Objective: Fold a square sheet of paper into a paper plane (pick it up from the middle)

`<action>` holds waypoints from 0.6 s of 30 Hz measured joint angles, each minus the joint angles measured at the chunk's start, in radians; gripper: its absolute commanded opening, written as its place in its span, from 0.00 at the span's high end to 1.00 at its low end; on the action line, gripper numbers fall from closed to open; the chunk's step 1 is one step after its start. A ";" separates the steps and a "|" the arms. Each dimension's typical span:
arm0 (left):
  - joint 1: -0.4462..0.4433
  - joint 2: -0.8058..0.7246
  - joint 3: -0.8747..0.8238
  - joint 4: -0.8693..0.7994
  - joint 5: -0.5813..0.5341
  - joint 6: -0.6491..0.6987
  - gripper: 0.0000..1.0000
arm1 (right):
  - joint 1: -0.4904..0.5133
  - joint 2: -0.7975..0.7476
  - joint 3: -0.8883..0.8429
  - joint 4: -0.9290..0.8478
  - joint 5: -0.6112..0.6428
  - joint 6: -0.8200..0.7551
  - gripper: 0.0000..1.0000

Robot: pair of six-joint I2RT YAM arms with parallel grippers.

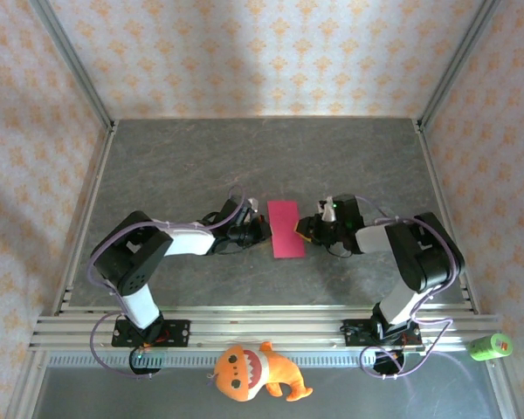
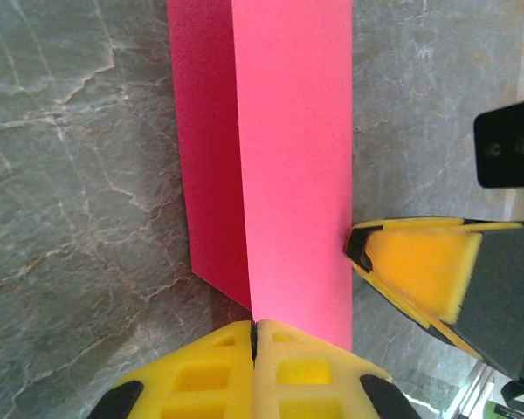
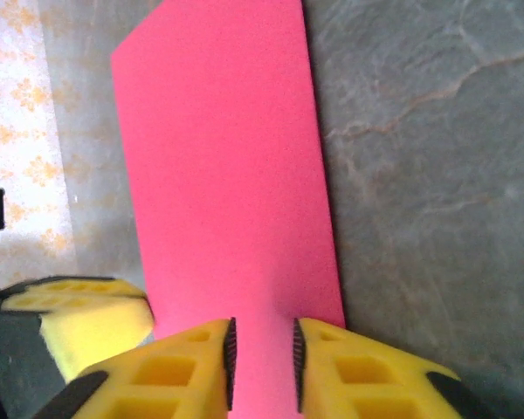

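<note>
Near the middle of the table (image 1: 175, 166) lies the paper (image 1: 285, 230), a narrow magenta rectangle with its long sides running away from the arm bases. From above, the two arms reach in from either side. The left gripper (image 1: 260, 231) is at the paper's left long edge and the right gripper (image 1: 306, 229) at its right long edge, roughly level with each other.

Seen from the left wrist, the paper (image 2: 288, 157) is folded. A brighter pink flap lies over a darker, shaded layer that sticks out to one side. The left gripper (image 2: 255, 332) has its yellow fingers pressed together with no gap, and the corner of the bright flap runs straight into the seam between them, so it is pinching the paper. A yellow finger (image 2: 410, 271) of the right gripper touches the flap's opposite edge.

From the right wrist, the paper (image 3: 227, 175) stretches away from the camera over the grey marbled surface. The right gripper (image 3: 263, 336) has its fingers slightly parted, and pink shows in the narrow slot between the ridged inner faces. A finger (image 3: 79, 314) of the left gripper sits just beside the paper's far edge.

Below the arm bases lie an orange toy (image 1: 255, 373) and, far to the right, a green cylinder (image 1: 491, 346), both well apart from the paper.
</note>
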 measured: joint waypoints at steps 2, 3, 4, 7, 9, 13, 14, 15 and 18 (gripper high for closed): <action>0.000 -0.011 0.000 0.000 0.000 0.000 1.00 | 0.000 -0.037 -0.022 -0.008 0.001 0.003 0.64; 0.000 -0.018 0.000 0.000 0.001 0.000 1.00 | 0.000 -0.056 -0.031 -0.013 0.001 0.004 0.64; 0.000 -0.027 0.000 -0.001 0.003 0.000 1.00 | 0.000 -0.079 -0.039 -0.020 0.001 0.003 0.64; 0.000 -0.055 0.000 -0.018 0.021 0.011 1.00 | 0.000 -0.145 -0.050 -0.029 0.015 0.002 0.65; 0.003 -0.077 0.000 -0.031 0.032 0.018 1.00 | 0.003 -0.190 -0.060 -0.029 0.037 -0.002 0.66; 0.034 -0.137 -0.013 -0.043 0.061 0.028 1.00 | 0.054 -0.299 -0.113 -0.014 0.136 -0.019 0.69; 0.044 -0.144 -0.013 -0.047 0.068 0.036 1.00 | 0.081 -0.328 -0.129 -0.013 0.172 -0.029 0.69; 0.055 -0.149 -0.013 -0.051 0.073 0.046 1.00 | 0.118 -0.360 -0.145 -0.014 0.215 -0.043 0.69; 0.082 -0.150 -0.016 -0.071 0.085 0.071 1.00 | 0.251 -0.444 -0.172 -0.014 0.354 -0.116 0.60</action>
